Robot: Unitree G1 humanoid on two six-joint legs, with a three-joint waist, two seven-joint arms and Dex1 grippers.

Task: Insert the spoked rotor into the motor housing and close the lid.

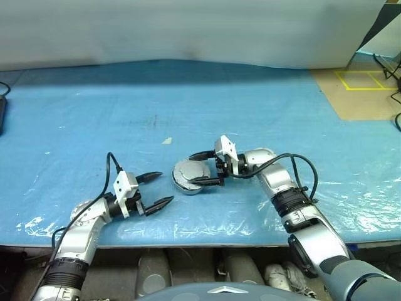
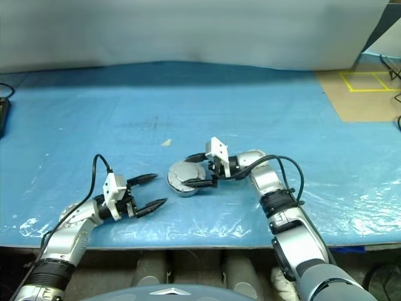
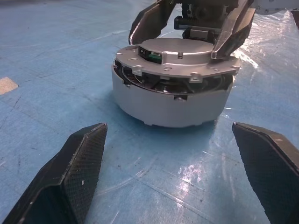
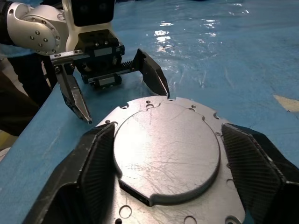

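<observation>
The silver motor housing point(image 1: 185, 187) stands on the blue sheet near the table's front, in front of both arms. The grey lid point(image 4: 166, 149) lies plain face up on the motor housing point(image 3: 173, 105), a little askew, with a dark gap under one edge of the lid point(image 3: 180, 53). The spoked rotor is hidden beneath it. My right gripper point(image 1: 192, 168) reaches in from the right, open, its fingers point(image 4: 96, 163) close on either side of the lid's raised centre. To the left of the housing, my left gripper point(image 1: 165, 187) stands open with nothing in it, pointing at the housing.
A small beige scrap point(image 1: 166, 140) lies on the blue sheet behind the housing. The table's front edge point(image 1: 188, 246) runs just below the arms. Brown floor with yellow tape point(image 1: 363, 80) lies at the far right. A black object point(image 1: 2, 114) sits at the left edge.
</observation>
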